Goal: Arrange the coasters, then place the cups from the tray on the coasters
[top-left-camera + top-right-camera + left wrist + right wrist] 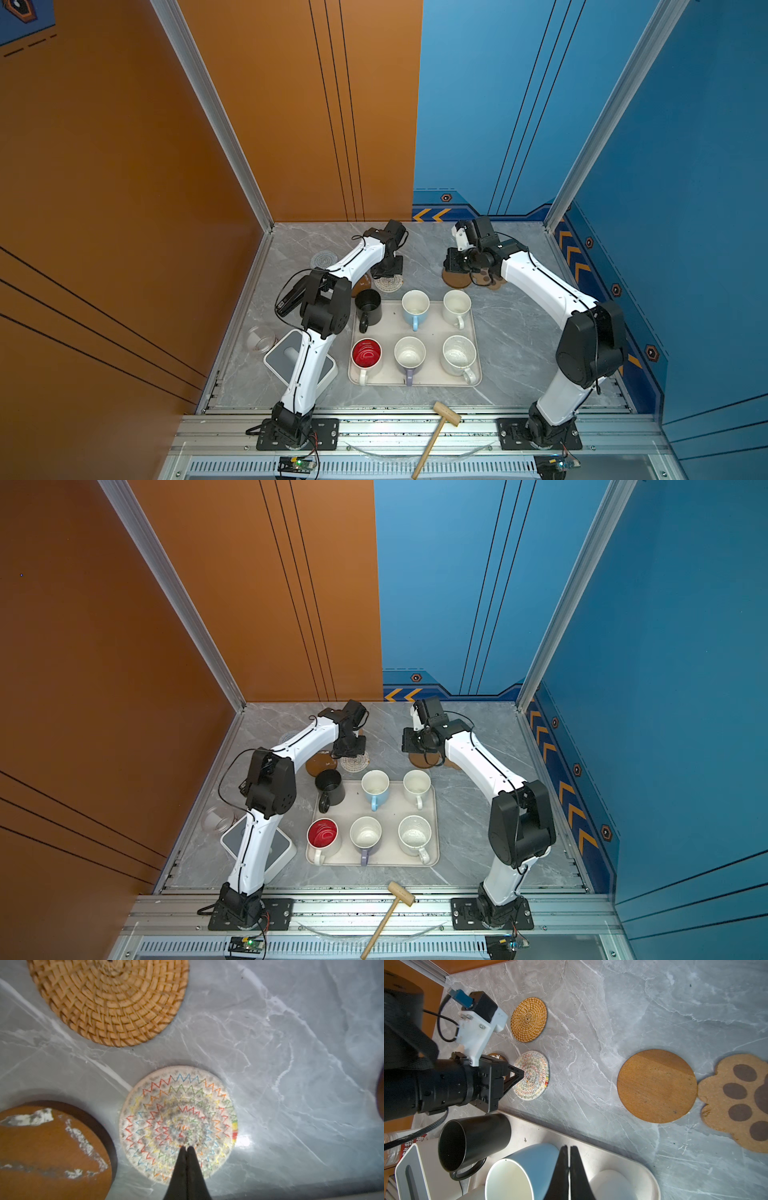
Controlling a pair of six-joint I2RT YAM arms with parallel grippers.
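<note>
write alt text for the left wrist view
The shut left pincer points at the middle of a white spiral coaster stitched with coloured zigzags, on a grey marble table. A rattan coaster and a glossy brown coaster lie apart from it.

Six cups (415, 305) are sitting on the tray (434, 332) mid-table (519, 332); coasters (388, 284) are lying behind its far edge.

In both top views the left arm (361, 255) and the right arm (540, 278) arch from the lower frame toward mid-frame, wrists bent down. The left end effector (186, 1147) and the right end effector (568, 1147) each have their jaws pressed together.
</note>
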